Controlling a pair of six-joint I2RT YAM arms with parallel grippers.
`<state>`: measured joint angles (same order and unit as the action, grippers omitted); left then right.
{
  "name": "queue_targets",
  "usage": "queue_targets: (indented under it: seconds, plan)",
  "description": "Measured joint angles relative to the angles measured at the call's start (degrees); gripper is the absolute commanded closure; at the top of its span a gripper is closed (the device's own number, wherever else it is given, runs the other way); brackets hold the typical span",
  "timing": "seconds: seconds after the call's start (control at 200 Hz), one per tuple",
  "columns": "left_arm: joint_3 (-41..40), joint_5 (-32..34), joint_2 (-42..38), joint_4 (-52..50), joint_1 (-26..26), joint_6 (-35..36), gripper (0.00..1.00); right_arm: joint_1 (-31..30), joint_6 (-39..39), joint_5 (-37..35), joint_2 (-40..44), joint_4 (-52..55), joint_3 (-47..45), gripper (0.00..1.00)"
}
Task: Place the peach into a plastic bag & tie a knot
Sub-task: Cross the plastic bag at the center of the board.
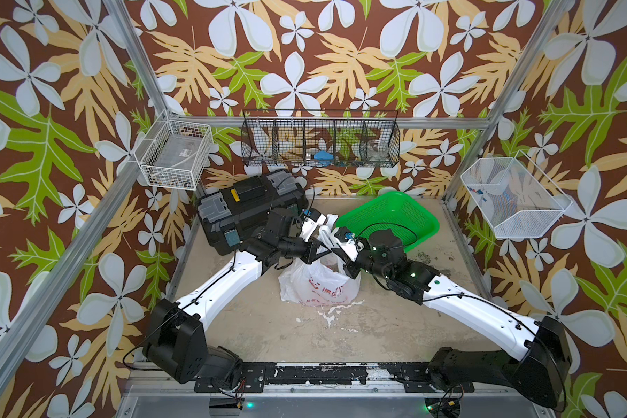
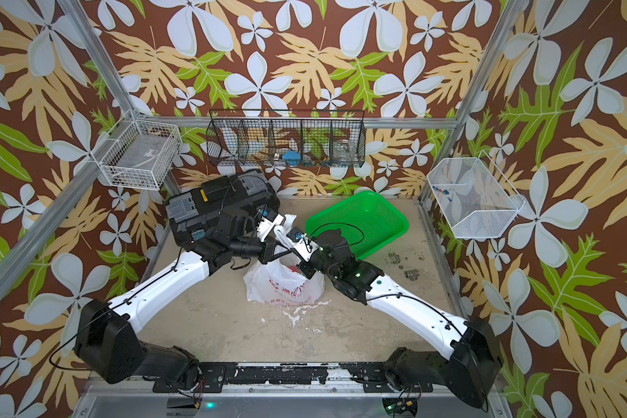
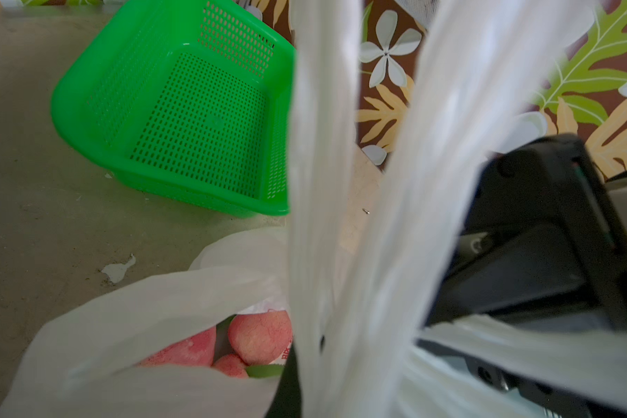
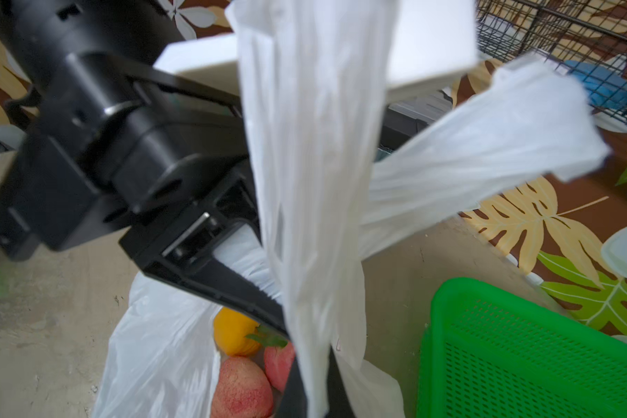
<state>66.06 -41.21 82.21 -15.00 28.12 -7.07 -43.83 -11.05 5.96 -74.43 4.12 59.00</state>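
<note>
- Left hand point(image 1: 315, 226) and right hand point(image 1: 332, 239) each pinch a handle point(image 4: 304, 181) of the bag point(image 1: 319, 286), held up and crossed, ready for tying.
- Peaches point(image 3: 259, 338) lie inside the bag, which sits on the table point(image 1: 268, 325).
- No knot seems formed yet, though blur hides the crossing.

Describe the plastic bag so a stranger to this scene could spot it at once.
On the beige table, a black toolbox and a green basket stand at the back. Just in front of the gap between them sits the plastic bag. It alone is white and crinkly, with red print on its side and pink peaches inside.
</note>
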Motion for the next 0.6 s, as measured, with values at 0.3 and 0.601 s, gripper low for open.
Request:
queue_targets:
  seconds: [0.3,0.601]
  plan:
    - [-4.6,-2.1,-4.5,-1.2,-1.1,3.0,0.61,-2.3,-4.4,-6.0,-1.7,5.4,3.6,1.00]
    - [-10.5,-3.3,-10.6,7.3,-3.3,2.0,0.35,-3.5,-5.6,-6.4,-2.8,7.6,6.0,1.00]
